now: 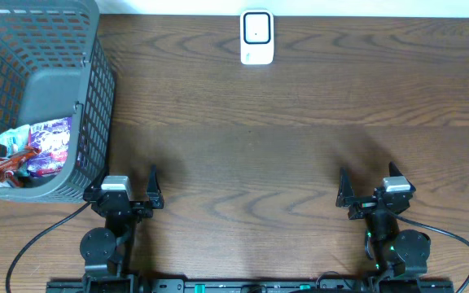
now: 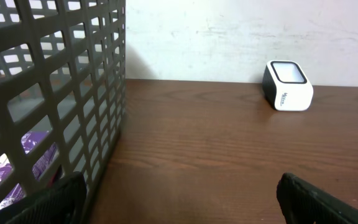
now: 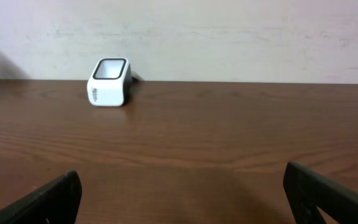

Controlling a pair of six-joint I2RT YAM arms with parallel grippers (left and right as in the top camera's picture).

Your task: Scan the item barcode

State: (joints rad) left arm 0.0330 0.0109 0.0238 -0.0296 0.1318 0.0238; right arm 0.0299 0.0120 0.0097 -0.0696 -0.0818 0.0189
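Not started: nothing picked, nothing scanned.
Your left gripper [image 1: 123, 185] and right gripper [image 1: 376, 189] sit released and empty at the near desk [image 1: 243, 155] edge. The items [image 1: 46, 146] lie in the basket [image 1: 98, 98]; the scanner [image 1: 256, 37] stands far off. Pick and scan remain.

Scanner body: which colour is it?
White scanner, with a black top frame; clearest in the right wrist view.

The overhead view looks straight down on the whole tabletop [image 1: 300, 122]. Both wrist views sit low at its near edge, facing the far wall [image 3: 229, 37]. All three share the distant scanner [image 1: 256, 37]; the left wrist view also has the basket [image 2: 42, 87] close alongside.
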